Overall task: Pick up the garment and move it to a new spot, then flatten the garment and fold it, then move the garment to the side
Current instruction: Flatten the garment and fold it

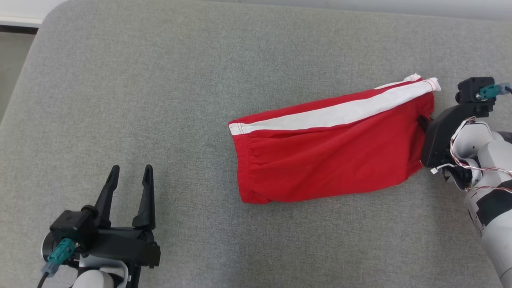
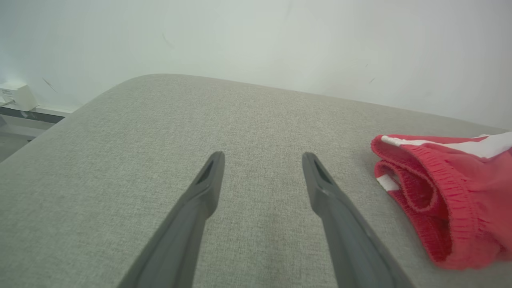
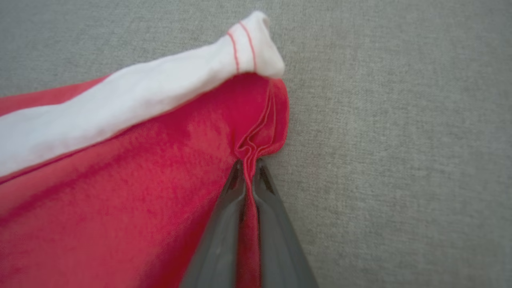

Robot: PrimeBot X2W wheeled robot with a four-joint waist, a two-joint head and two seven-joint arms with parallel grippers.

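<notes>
Plain indoor room, grey fabric-covered surface (image 1: pixel 160 80), bare white wall (image 2: pixel 256 40)

A grey woven upholstered surface (image 1: pixel 120 100) with a rounded corner spreads wide under soft, even light. Behind it rises a plain pale wall (image 2: pixel 256 40) with a few faint marks. At the wall's foot runs a dark strip (image 2: pixel 32 114), and a small white box (image 2: pixel 16 96) sits on it. Past the corner lies dull grey floor (image 1: pixel 14 68).

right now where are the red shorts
In the head view the red shorts lie right of centre on the grey cushion, their right edge pinched by the right gripper; the open left gripper sits lower left.
</notes>
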